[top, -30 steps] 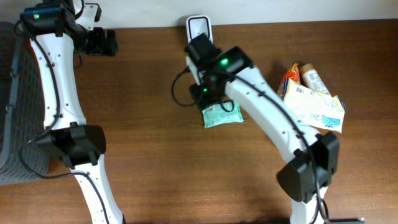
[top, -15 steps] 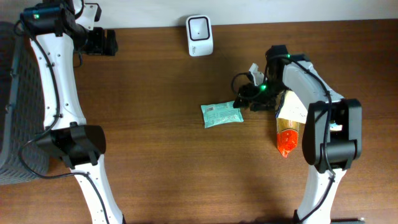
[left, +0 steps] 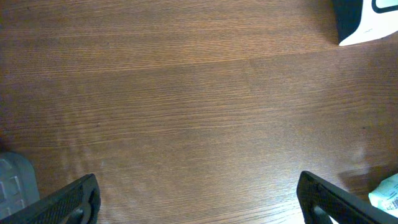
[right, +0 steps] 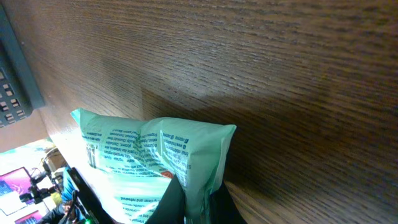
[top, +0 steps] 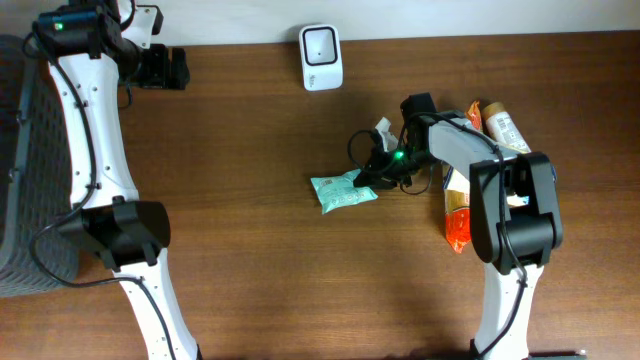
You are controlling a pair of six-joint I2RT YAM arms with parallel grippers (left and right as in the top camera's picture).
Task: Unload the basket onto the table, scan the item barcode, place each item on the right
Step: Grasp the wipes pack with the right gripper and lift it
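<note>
Rows of blue print cover the green pouch [right: 149, 152], too small and blurred to read; nothing else legible

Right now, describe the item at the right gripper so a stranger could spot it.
On the wooden table, look below the white scanner. The mint-green packet is there, one edge pinched by the right gripper; the other goods, orange and cream, lie farther right.

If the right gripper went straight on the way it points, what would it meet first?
The right gripper is shut on the light green plastic packet. Past that, only the brown wooden table shows, probably the next contact, though its downward tilt is unclear.
</note>
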